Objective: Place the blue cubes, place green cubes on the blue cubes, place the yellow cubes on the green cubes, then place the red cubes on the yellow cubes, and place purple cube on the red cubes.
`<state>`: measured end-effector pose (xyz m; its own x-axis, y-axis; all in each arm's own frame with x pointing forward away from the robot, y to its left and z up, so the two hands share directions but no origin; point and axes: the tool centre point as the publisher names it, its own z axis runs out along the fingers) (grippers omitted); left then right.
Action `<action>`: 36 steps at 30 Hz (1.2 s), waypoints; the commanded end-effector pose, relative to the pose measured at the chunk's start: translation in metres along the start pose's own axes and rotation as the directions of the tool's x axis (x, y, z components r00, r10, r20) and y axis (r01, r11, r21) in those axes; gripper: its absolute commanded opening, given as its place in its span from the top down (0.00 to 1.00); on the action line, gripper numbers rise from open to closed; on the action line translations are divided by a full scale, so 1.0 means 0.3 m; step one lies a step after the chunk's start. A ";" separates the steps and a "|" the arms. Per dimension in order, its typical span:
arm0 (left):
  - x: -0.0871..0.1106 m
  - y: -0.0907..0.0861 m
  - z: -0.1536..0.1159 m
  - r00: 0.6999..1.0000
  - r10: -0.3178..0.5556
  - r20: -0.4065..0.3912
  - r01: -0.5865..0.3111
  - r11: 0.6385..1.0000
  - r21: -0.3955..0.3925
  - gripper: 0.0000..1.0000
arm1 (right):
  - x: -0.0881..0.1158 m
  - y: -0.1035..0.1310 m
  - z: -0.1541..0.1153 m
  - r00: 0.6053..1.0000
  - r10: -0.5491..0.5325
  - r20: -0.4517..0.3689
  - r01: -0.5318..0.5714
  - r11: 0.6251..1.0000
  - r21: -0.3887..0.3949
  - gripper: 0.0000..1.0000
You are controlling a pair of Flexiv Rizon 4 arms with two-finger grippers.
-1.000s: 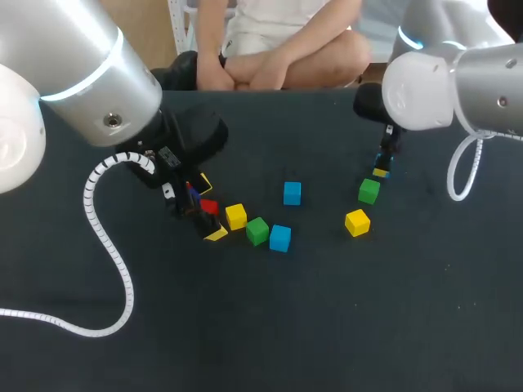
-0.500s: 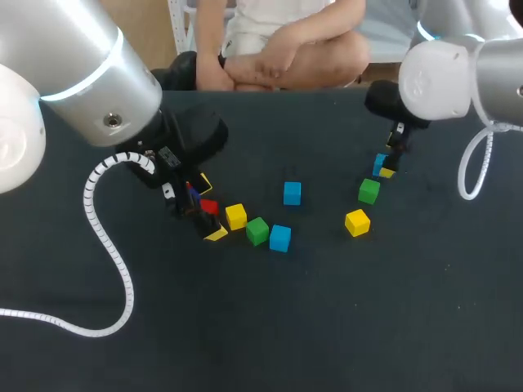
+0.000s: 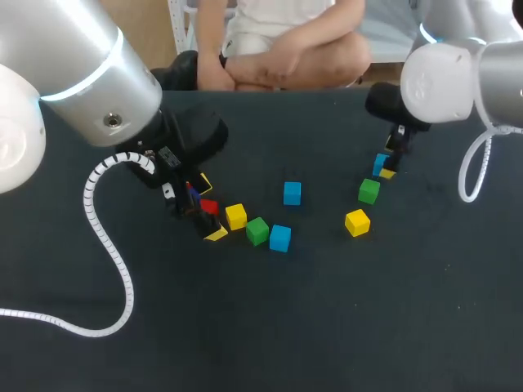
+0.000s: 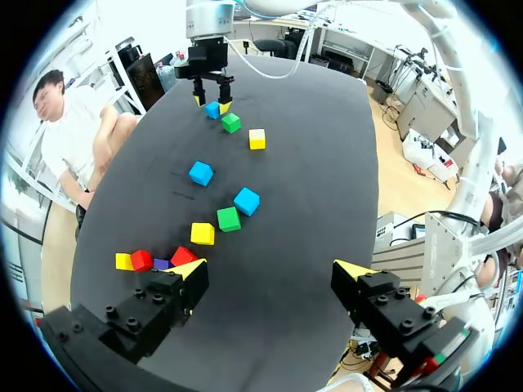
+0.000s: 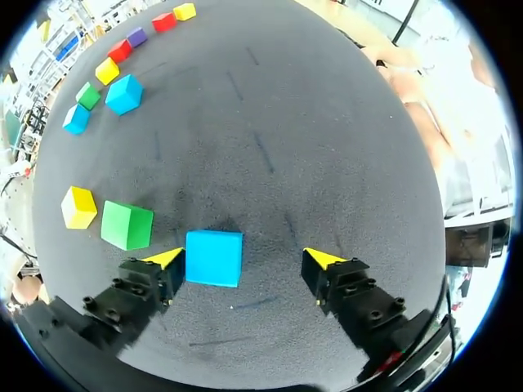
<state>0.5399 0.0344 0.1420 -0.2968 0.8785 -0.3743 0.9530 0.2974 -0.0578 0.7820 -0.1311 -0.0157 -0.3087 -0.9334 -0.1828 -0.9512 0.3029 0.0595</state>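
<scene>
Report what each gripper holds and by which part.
Nothing is held. The left gripper is open over the table; the right gripper is open, a blue cube beside one finger, the other finger clear.

My head camera sits above and behind me and looks down on the dark table (image 3: 343,327). It is far enough off to take in both arms, with my left arm (image 3: 73,73) coming in from its left and my right arm (image 3: 458,77) from its right.

The left wrist camera sits high over the table and looks out along the left gripper (image 4: 272,269), down the table's length to the right gripper (image 4: 211,102) at the far end.

The right wrist camera hangs close over the table, tilted steeply down, facing back toward the other cubes (image 5: 124,92).

All three views share the blue cube (image 5: 214,257) by the right gripper, and the green cube (image 5: 127,224) and yellow cube (image 5: 78,207) beside it.
</scene>
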 end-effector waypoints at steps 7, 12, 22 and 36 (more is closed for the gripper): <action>-0.001 0.003 -0.001 1.000 0.001 -0.002 -0.001 1.000 0.002 0.00 | -0.003 0.005 0.002 1.000 -0.002 0.003 0.002 1.000 0.002 0.56; -0.001 0.003 -0.001 1.000 0.001 -0.002 -0.001 1.000 0.002 0.00 | 0.002 0.004 0.007 1.000 0.000 0.003 0.000 1.000 -0.001 0.72; -0.001 0.003 -0.001 1.000 0.001 -0.002 -0.001 1.000 0.002 0.00 | 0.007 0.011 -0.009 0.999 -0.042 0.032 0.042 0.999 0.002 1.00; -0.001 0.003 -0.001 1.000 0.001 -0.002 -0.001 1.000 0.002 0.00 | -0.003 0.089 -0.109 0.985 -0.157 0.065 0.156 0.988 0.017 1.00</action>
<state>0.5399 0.0345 0.1420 -0.2968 0.8785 -0.3743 0.9530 0.2974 -0.0578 0.7708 -0.1279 0.0088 -0.1589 -0.9555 -0.2484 -0.9873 0.1548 0.0363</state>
